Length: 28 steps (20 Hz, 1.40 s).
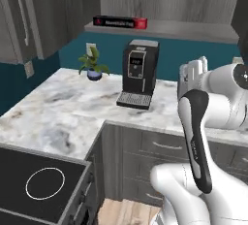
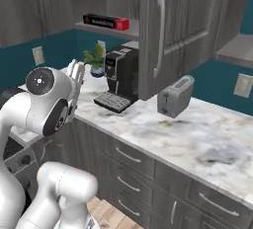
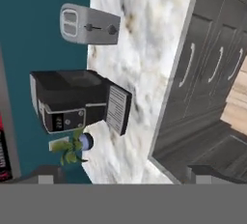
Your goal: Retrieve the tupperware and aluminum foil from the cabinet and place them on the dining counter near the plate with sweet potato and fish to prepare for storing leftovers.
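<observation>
The aluminum foil (image 1: pixel 120 23) is a slim black box with a red end. It lies on the grey shelf board (image 1: pixel 189 30) of the open dark wood-grain cabinet (image 2: pixel 163 30), above the coffee machine. The aluminum foil (image 2: pixel 105 21) rests at the shelf's left end, and its red end (image 3: pixel 4 146) touches the hand view's left edge. My gripper (image 3: pixel 126 175) is open with nothing between its fingertips (image 3: pixel 46 175). It hangs well below and in front of the shelf, over the floor in front of the worktop. The tupperware, plate, sweet potato, fish and dining counter are out of view.
A black coffee machine (image 1: pixel 137 73) and a small potted plant (image 1: pixel 92 65) stand on the marble worktop (image 1: pixel 63 112). A grey metal toaster (image 2: pixel 175 95) sits right of the open cabinet door. Drawer units (image 2: pixel 133 164) run below, and a black cooktop (image 1: pixel 38 185) lies at lower left.
</observation>
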{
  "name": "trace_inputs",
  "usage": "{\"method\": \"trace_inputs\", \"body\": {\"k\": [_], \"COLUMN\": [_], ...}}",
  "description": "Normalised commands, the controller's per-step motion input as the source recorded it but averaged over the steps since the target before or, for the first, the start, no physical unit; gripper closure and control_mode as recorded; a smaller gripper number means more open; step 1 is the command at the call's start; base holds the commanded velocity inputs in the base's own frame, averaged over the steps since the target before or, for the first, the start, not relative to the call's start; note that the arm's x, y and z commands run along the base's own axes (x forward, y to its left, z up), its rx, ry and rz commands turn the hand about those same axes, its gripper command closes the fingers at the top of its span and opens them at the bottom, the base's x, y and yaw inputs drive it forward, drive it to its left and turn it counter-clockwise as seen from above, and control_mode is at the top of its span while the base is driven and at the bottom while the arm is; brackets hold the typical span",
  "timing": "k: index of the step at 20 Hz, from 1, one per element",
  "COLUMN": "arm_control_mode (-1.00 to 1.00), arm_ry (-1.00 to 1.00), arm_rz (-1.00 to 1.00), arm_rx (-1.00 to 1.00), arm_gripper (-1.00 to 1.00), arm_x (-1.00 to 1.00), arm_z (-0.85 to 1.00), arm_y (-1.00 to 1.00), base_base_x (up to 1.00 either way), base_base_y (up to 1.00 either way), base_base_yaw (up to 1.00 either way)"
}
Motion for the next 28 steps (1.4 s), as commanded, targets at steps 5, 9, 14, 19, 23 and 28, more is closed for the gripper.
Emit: {"method": "trace_inputs", "body": {"k": [5, 9, 14, 19, 23, 28], "arm_control_mode": [1.0, 1.0, 1.0, -1.0, -1.0, -1.0], "arm_ry": [0.0, 0.0, 0.0, 0.0, -0.01, -0.05], "arm_rz": [0.0, 0.0, 0.0, -0.01, 0.0, 0.05], "arm_rx": [0.0, 0.0, 0.0, 0.0, 0.0, 0.02], "arm_gripper": [-1.0, -1.0, -1.0, -1.0, -1.0, -1.0], "arm_x": [0.0, 0.0, 0.0, 0.0, -0.02, -0.26], "arm_z": [0.0, 0.0, 0.0, 0.0, 0.0, 0.2], "arm_y": [0.0, 0.0, 0.0, 0.01, 0.0, 0.18], "base_base_x": [0.99, 0.94, 0.82, 0.08, 0.0, 0.0], "base_base_y": [0.37, 0.31, 0.37, 0.22, 0.0, 0.0], "base_base_yaw": [-0.5, -0.52, -0.51, -0.18, 0.0, 0.0]}}
